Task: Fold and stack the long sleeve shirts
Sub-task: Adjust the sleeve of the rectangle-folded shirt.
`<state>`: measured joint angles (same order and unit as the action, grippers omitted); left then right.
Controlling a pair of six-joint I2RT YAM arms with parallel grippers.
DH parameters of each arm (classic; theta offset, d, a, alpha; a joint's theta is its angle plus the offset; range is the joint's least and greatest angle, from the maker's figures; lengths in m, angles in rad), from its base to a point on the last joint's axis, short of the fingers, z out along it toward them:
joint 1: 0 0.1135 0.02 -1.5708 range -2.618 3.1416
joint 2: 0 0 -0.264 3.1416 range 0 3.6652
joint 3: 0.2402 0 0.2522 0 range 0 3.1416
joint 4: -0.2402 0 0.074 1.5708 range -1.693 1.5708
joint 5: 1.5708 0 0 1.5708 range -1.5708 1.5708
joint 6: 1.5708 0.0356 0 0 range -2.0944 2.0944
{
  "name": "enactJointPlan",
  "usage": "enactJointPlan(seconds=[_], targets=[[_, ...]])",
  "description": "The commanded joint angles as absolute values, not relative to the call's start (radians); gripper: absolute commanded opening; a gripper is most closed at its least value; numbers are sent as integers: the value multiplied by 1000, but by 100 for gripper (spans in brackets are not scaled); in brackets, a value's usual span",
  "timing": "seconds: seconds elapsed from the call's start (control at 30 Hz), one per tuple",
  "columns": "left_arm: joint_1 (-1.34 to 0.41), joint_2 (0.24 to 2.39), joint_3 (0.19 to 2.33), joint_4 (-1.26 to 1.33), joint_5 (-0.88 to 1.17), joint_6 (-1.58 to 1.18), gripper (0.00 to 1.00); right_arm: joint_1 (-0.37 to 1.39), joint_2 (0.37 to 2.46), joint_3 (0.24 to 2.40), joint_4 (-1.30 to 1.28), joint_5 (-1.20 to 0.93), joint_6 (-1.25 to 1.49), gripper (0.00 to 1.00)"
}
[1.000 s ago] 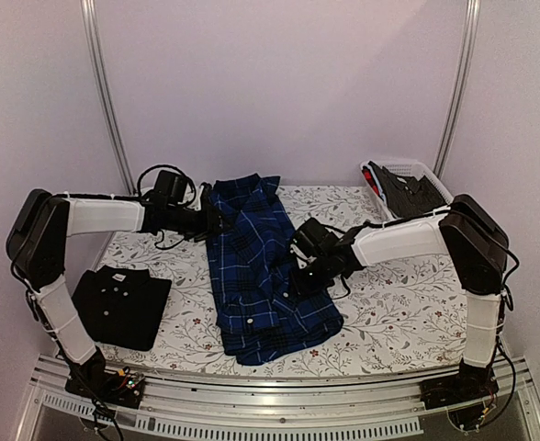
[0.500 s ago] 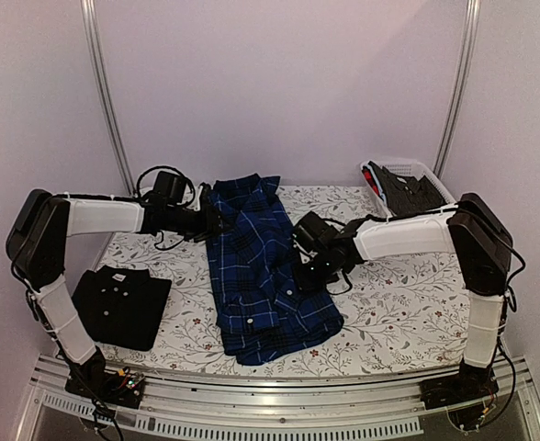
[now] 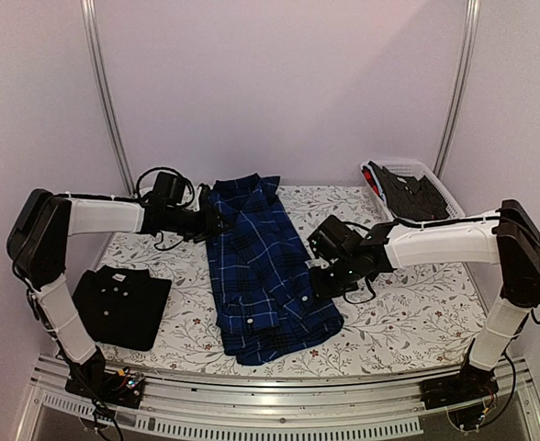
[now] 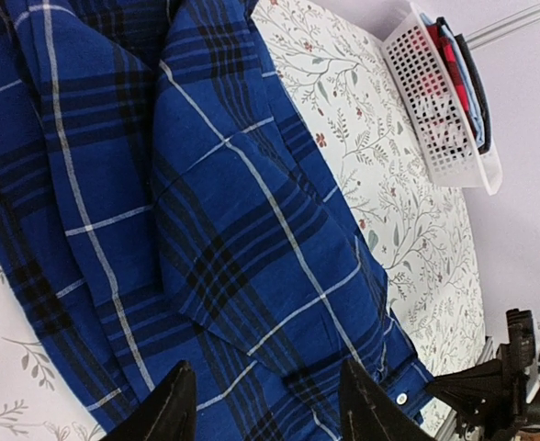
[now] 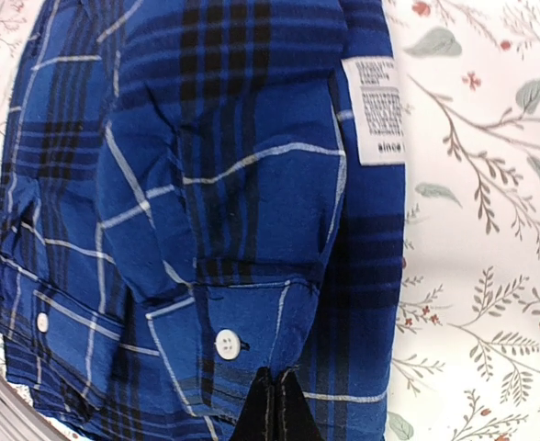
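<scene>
A blue plaid long sleeve shirt (image 3: 265,266) lies partly folded lengthwise down the middle of the table. A black long sleeve shirt (image 3: 121,303) sits folded at the near left. My left gripper (image 3: 213,220) hovers open over the plaid shirt's (image 4: 206,211) far left part, with cloth below the fingertips (image 4: 171,409) and nothing between them. My right gripper (image 3: 316,280) is at the shirt's right edge. Its fingers (image 5: 272,400) are shut on the edge of the buttoned sleeve cuff (image 5: 242,322) of the plaid shirt (image 5: 224,147).
A white lattice basket (image 3: 440,188) with dark and red clothes stands at the far right corner, also seen as the basket (image 4: 444,138) in the left wrist view. A flowered tablecloth (image 3: 408,303) covers the table. A metal rail (image 3: 270,404) runs along the near edge.
My right gripper has shut on the cuff and its arm has shifted right, rising a little. The cuff has shifted slightly with it. The left arm has not moved.
</scene>
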<state>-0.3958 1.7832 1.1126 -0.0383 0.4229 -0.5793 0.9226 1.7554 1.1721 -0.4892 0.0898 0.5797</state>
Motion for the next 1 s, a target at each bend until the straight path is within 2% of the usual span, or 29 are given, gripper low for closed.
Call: enactJointPlan(seconds=[0.0, 0.33, 0.67, 0.77, 0.9, 0.97], targets=[[-384, 1810, 1114, -16, 429, -586, 52, 940, 1744, 1122, -472, 74, 645, 0], [-384, 1822, 1130, -28, 425, -588, 50, 957, 1695, 1065, -485, 87, 672, 1], [-384, 1858, 1168, -38, 429, -595, 42, 971, 1629, 1014, -495, 105, 705, 3], [-384, 1866, 1178, -41, 436, -597, 40, 971, 1654, 1018, -494, 93, 697, 16], [-392, 1865, 1183, -35, 459, -596, 33, 968, 1635, 1030, -489, 127, 685, 47], [-407, 1870, 1203, -34, 460, -586, 30, 949, 1611, 1038, -483, 136, 667, 57]])
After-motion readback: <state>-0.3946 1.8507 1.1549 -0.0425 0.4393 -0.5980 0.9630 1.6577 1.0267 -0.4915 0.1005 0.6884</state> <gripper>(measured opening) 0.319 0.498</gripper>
